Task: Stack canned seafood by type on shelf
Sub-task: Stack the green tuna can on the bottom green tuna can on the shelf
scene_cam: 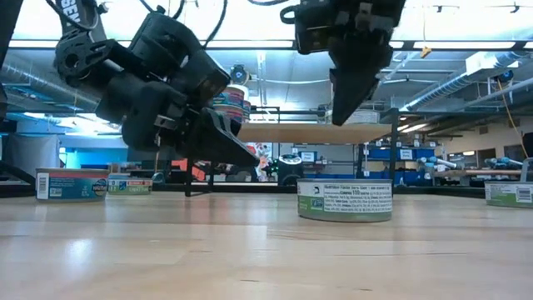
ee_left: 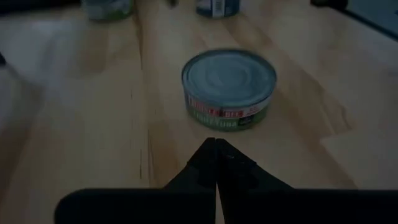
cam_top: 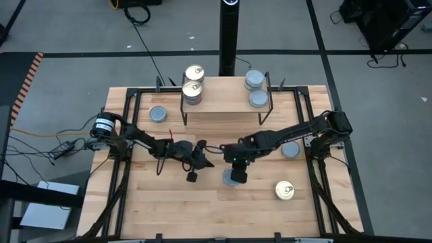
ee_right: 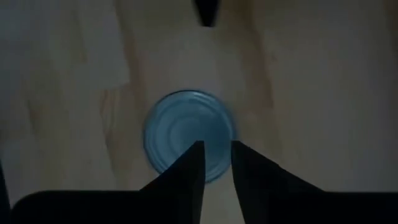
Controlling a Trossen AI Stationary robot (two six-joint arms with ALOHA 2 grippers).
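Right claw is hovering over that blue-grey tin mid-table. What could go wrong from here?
1. The right claw hangs above the tin with fingers only narrowly parted; descending like that, it would likely hit the lid.
2. The shut left claw sits close beside the tin, so the arms might collide.

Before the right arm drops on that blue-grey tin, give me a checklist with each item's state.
1. Right hand over the blue-grey tin: ok, it hangs directly above the tin.
2. Right fingers wide enough to straddle the tin: not ok, the gap is far narrower than the tin.
3. Tin upright on the table: ok.
4. Left hand clear of the drop: ok, shut and beside the tin, not over it.
5. Free spot for this type on the shelf: ok, there is open space beside the blue-grey tins.
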